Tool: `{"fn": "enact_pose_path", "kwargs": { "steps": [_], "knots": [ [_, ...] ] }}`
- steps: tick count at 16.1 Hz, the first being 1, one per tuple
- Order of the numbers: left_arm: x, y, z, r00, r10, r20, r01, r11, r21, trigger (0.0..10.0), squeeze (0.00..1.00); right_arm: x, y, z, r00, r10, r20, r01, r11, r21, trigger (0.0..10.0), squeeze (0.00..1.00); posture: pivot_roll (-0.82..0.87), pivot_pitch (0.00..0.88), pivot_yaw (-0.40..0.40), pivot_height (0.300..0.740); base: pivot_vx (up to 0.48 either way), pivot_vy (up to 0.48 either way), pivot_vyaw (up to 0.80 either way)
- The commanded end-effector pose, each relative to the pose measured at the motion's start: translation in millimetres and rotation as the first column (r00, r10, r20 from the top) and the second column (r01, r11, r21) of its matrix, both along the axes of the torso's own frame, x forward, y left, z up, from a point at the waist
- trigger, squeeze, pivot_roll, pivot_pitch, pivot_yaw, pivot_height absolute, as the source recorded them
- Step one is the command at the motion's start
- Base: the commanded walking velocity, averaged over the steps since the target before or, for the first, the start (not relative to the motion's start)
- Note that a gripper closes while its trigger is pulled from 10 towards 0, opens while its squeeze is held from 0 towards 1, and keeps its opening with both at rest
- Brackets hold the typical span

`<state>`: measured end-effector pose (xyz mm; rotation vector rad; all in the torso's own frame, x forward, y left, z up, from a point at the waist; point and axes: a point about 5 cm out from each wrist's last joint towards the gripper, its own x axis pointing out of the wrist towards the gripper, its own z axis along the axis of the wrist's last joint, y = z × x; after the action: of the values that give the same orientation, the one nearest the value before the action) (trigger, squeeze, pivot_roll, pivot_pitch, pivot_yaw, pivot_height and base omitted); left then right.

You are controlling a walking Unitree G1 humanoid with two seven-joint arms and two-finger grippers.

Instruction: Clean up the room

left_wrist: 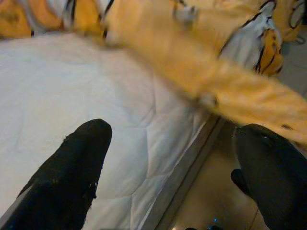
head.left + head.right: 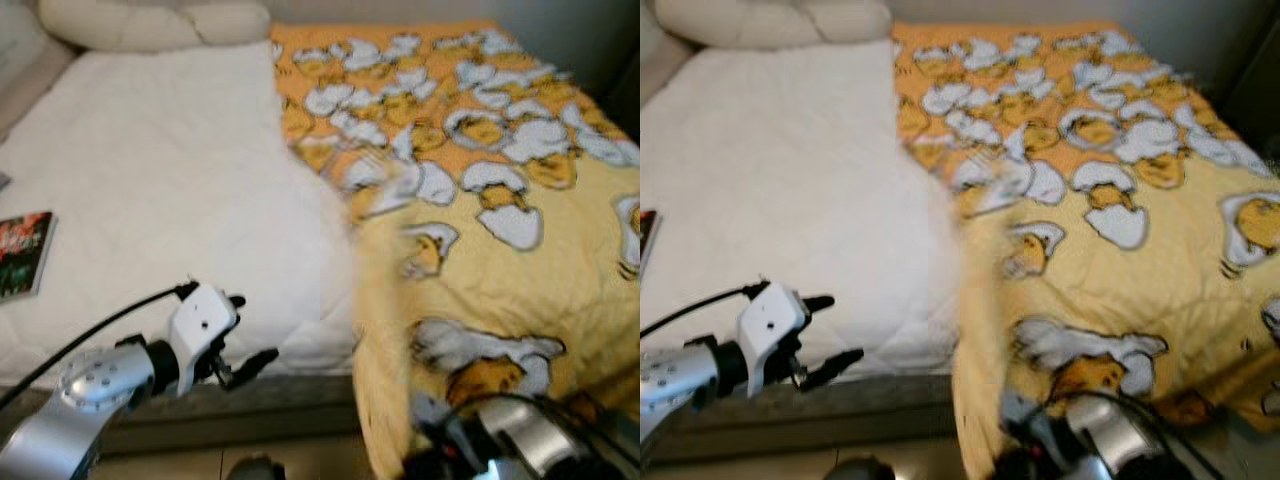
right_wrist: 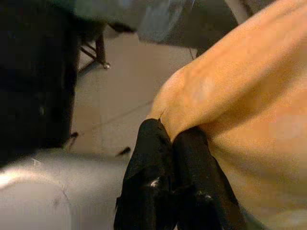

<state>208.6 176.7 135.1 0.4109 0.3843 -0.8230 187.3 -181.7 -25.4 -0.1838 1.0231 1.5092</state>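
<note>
Right claw (image 3: 168,132): fingers pressed together, pinching a fold of the yellow egg-print blanket (image 2: 500,200) at its lower edge, near the foot of the bed. From there the blanket spreads over the right half of the bed. Left claw (image 2: 245,345): fingers spread apart, holding nothing, hovering over the foot edge of the bare white mattress (image 2: 160,180), just beside the blanket's edge. A book (image 2: 22,255) lies on the mattress's left side. Pillows (image 2: 150,20) sit at the head.

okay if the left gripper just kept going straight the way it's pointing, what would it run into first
Probably the yellow blanket. The left gripper, jaws open, points along the foot edge of the white mattress toward the blanket's hanging edge; depth is unclear, so it may graze the mattress first.
</note>
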Motion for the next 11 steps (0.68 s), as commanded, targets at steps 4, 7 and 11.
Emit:
{"fn": "enact_pose_path", "kwargs": {
  "steps": [4,7,11],
  "knots": [
    [4.7,-1.7,1.4,0.999,-0.037,0.008,0.037,0.999,0.012,10.0,0.1,35.5,12.6,-3.2,0.933,-0.261,0.248,0.278,0.96,-0.035,10.0,1.0,0.13,0.02,0.051,0.74,0.0,0.0,0.0],
    [5.2,-1.3,1.4,0.999,-0.038,0.009,0.038,0.999,0.014,10.0,0.1,55.0,22.4,14.2,0.92,-0.302,0.249,0.293,0.953,0.073,10.0,1.0,0.13,0.02,0.045,0.74,0.0,0.0,0.0],
    [3.5,-2.2,-1.7,1.0,-0.027,0.005,0.027,0.999,0.018,10.0,0.1,77.5,33.9,31.6,0.883,-0.378,0.28,0.342,0.924,0.17,10.0,1.0,0.14,0.018,0.04,0.74,0.0,0.0,0.0]
  ]
}}
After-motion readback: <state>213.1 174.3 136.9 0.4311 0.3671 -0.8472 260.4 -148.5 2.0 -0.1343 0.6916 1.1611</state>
